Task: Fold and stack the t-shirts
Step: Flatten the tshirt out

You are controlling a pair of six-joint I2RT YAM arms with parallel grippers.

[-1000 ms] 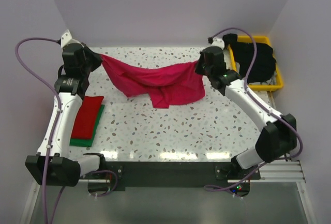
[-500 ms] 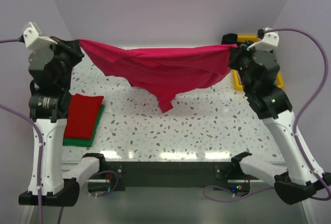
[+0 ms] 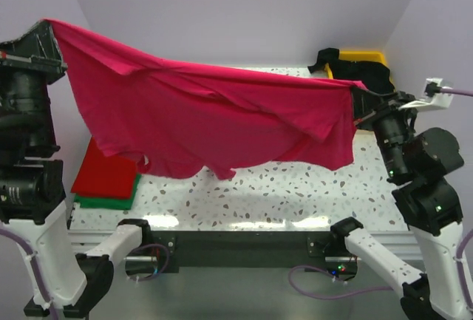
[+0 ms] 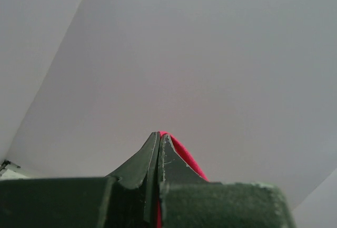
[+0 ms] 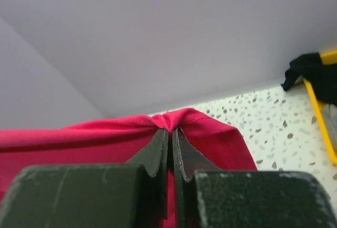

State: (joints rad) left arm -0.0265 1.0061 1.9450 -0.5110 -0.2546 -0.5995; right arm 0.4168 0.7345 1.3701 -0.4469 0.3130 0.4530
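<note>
Top external view: the pink shirt (image 3: 214,124) hangs in the air, stretched wide between the two arms above the tabletop (image 3: 310,187). Its lower hem droops free and appears to be off the surface. The left pincer (image 3: 49,32) is clamped on one upper corner, high at the left. Its wrist view shows the jaws pressed together with a sliver of pink cloth caught at the tips. The right pincer (image 3: 359,97) grips the opposite corner, lower and to the right, and its wrist view shows cloth bunched between closed jaws.

At the left of the tabletop a folded red shirt (image 3: 111,172) lies on a folded green shirt (image 3: 103,202), so two garments look finished and stacked. The pink one is spread out but not yet folded. It has to be laid flat, folded and set on that stack. At the far right, black shirts (image 3: 362,72) sit heaped and unfolded in the tray (image 3: 369,56); how many cannot be told. I judge the job to be around midway, with the pink shirt in hand and the black ones untouched.
</note>
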